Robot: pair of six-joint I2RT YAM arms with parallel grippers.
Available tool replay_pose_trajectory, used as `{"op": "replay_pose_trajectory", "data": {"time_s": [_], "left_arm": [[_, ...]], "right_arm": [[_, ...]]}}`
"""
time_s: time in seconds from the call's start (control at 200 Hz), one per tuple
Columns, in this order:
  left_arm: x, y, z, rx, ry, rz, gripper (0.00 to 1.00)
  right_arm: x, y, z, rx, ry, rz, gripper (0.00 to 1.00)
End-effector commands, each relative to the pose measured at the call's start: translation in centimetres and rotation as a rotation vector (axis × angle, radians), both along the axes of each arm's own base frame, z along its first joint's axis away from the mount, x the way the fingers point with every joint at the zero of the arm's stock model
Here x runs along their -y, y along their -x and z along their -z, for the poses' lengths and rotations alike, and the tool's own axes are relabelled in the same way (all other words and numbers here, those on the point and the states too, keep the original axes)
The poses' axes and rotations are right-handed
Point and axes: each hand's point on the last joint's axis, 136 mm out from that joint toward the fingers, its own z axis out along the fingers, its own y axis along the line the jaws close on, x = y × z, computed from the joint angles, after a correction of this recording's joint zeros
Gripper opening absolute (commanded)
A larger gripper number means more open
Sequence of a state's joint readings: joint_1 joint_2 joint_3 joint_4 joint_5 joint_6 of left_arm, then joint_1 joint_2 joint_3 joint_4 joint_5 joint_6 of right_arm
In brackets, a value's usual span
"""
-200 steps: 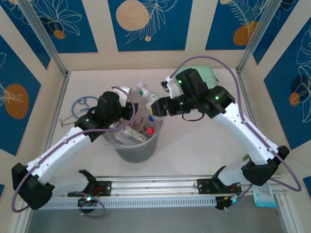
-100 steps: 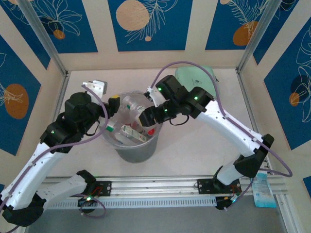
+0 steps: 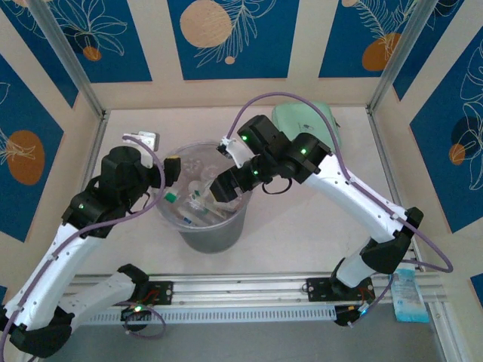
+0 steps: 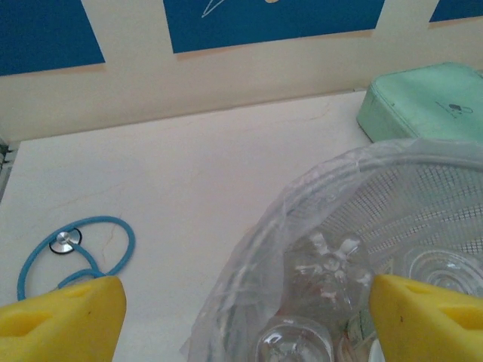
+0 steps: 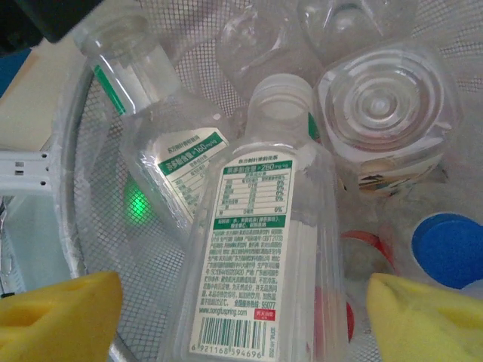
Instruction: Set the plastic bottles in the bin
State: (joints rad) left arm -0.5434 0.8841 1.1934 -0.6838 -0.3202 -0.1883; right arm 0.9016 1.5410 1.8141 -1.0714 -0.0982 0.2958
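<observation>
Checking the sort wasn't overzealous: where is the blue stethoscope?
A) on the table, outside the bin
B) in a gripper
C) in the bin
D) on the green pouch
A: the left wrist view shows the stethoscope lying on the table, apart from the bin.

1 bin, 4+ btls, 1 pouch, 1 stethoscope

The left wrist view cuts the bin at its lower and right edges (the mint-green pouch at the right one). The labelled bottle has its base cut off below.
</observation>
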Motion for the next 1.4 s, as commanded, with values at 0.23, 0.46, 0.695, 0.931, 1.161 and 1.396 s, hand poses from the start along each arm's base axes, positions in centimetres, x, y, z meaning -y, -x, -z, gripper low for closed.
{"op": "replay_pose_trajectory", "data": {"time_s": [0.23,0.46,0.695,0.931,1.161,1.396], "left_arm": [[-0.2,0.5,3.6,-0.100,0.031,-0.014,0.87],[-0.2,0.1,4.1,-0.109,0.043,-0.020,0.87],[-0.8,0.1,3.2,-0.093,0.034,-0.030,0.89],[-1.1,-0.3,3.8,-0.113,0.030,-0.040,0.88],[0.7,-1.1,5.7,-0.169,0.095,-0.006,0.75],[4.4,-3.0,7.7,-0.202,0.228,0.056,0.59]], "right_arm": [[-1.0,0.5,3.6,-0.066,0.077,-0.046,0.50],[-1.9,-0.3,3.4,-0.038,0.047,-0.051,0.49],[0.8,-1.8,-2.5,0.121,-0.059,0.032,0.78],[5.8,-3.9,-2.3,0.151,-0.025,0.207,0.82],[8.5,-5.1,-0.7,0.075,-0.033,0.321,0.76],[11.6,-6.5,0.1,0.026,-0.094,0.472,0.76]]}}
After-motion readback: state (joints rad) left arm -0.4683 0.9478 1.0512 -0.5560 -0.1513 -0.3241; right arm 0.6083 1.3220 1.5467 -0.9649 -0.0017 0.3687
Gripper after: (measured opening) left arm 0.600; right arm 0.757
